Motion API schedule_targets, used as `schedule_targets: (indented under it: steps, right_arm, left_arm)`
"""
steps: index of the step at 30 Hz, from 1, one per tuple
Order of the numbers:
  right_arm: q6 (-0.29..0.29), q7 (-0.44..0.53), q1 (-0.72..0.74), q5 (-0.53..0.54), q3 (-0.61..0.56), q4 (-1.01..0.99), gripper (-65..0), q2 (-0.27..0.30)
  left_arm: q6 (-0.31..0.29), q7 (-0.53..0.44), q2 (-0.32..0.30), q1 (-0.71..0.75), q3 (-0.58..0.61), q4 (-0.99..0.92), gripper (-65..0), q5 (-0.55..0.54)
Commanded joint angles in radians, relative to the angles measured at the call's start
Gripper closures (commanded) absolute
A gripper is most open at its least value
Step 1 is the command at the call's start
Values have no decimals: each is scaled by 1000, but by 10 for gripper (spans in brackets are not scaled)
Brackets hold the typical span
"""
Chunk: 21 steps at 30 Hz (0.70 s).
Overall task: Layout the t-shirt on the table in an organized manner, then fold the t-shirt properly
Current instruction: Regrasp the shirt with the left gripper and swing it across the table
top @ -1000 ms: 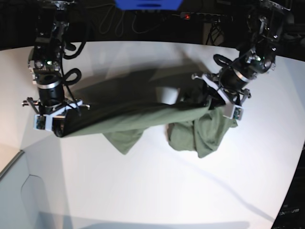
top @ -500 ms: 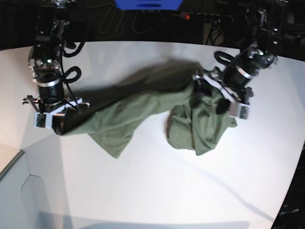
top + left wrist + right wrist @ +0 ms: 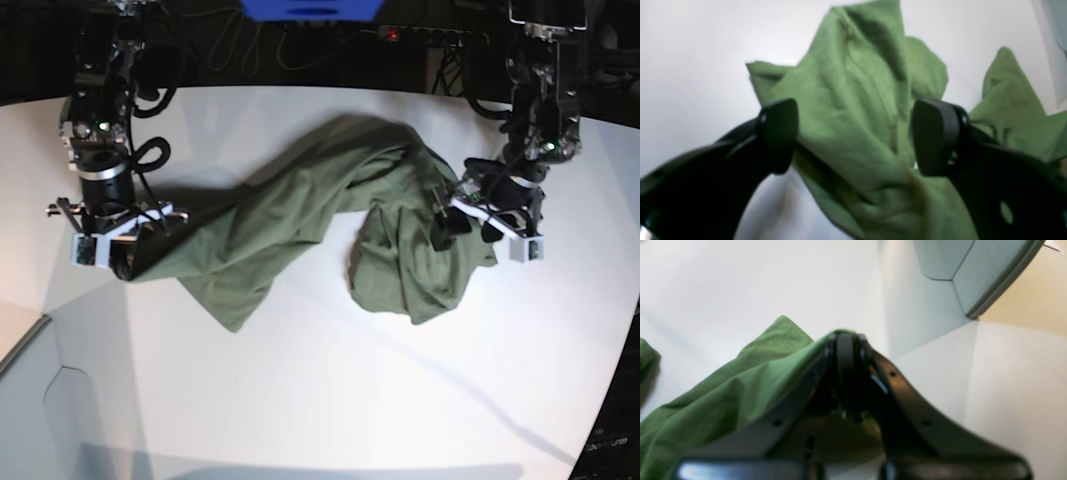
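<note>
The olive-green t-shirt (image 3: 300, 215) lies crumpled in a long band across the white table (image 3: 300, 400), with a bunched heap at its right end (image 3: 415, 265). My right gripper (image 3: 124, 262) is shut on the shirt's left end; in the right wrist view the pads (image 3: 846, 343) pinch the cloth (image 3: 740, 383). My left gripper (image 3: 462, 222) is open and empty, just above the heap's right side. In the left wrist view its two fingers (image 3: 778, 133) stand wide apart over the shirt (image 3: 857, 116).
A blue object (image 3: 310, 8), a power strip with a red light (image 3: 400, 35) and cables lie beyond the table's far edge. A grey panel (image 3: 30, 400) sits at the front left, also in the right wrist view (image 3: 973, 273).
My left gripper has opened, let go of the shirt and moved right. The shirt, stretched between both grippers before, has dropped and spread on the table. The right gripper keeps its hold.
</note>
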Motion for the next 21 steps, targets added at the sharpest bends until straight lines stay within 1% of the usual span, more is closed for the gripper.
schedule_targets:
  steps: [1, 5, 9, 14, 17, 21]
  right_arm:
    - [-9, 32, 9, 5, 2, 16, 0, 6]
    - [-9, 31, 9, 5, 2, 16, 0, 6]
    - [-9, 31, 9, 5, 0, 16, 0, 8]
    - [-9, 31, 9, 5, -4, 16, 0, 8]
    - [-9, 31, 11, 5, -6, 16, 0, 8]
    - [-7, 31, 11, 5, -6, 16, 0, 8]
  left_arm:
    - [-3, -21, -6, -14, 1, 8, -515, -9]
    - [0, -21, 4, 9, -13, 35, -515, -9]
    - [-5, -21, 14, 41, -69, 47, -515, -9]
    - [0, -21, 15, 47, -72, 35, -515, -9]
    - [0, -21, 52, 43, -79, 30, -515, -9]
    - [0, -21, 78, 41, -71, 30, -515, -9]
